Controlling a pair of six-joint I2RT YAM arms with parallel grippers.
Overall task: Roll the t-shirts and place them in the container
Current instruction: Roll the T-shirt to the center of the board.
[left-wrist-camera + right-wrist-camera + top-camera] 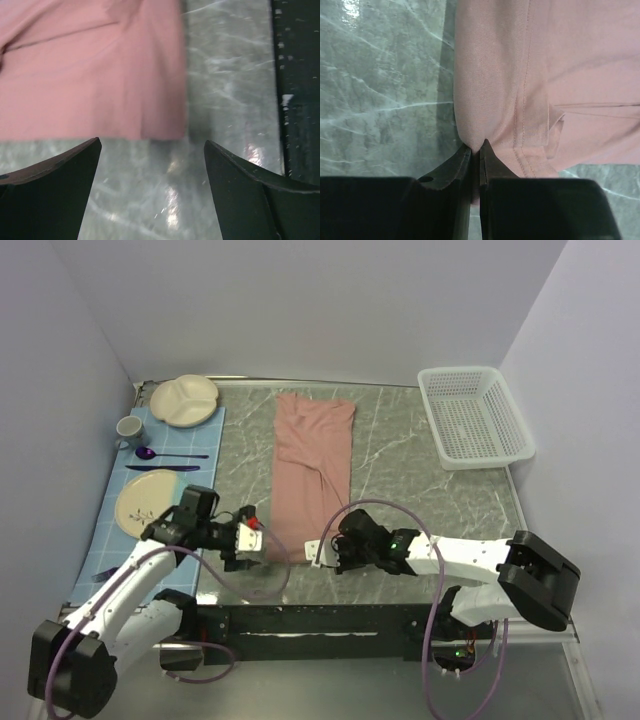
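The pink t-shirt (313,465) lies folded into a long narrow strip down the middle of the marble table (410,470), plain side up. Its near right corner is pinched in my right gripper (475,146), which is shut on the hemmed fabric (490,90); that gripper (328,550) sits at the shirt's near end. By the near left corner my left gripper (252,540) stands open. In the left wrist view its two dark fingers (235,190) straddle bare marble just short of the shirt's edge (100,85), touching no cloth.
A white plastic basket (473,416) stands at the far right. On a blue mat (118,515) at the left are a divided plate (184,400), a cup (130,428), a purple spoon (150,453) and a patterned plate (148,502). The black table rail (297,90) runs along the near edge.
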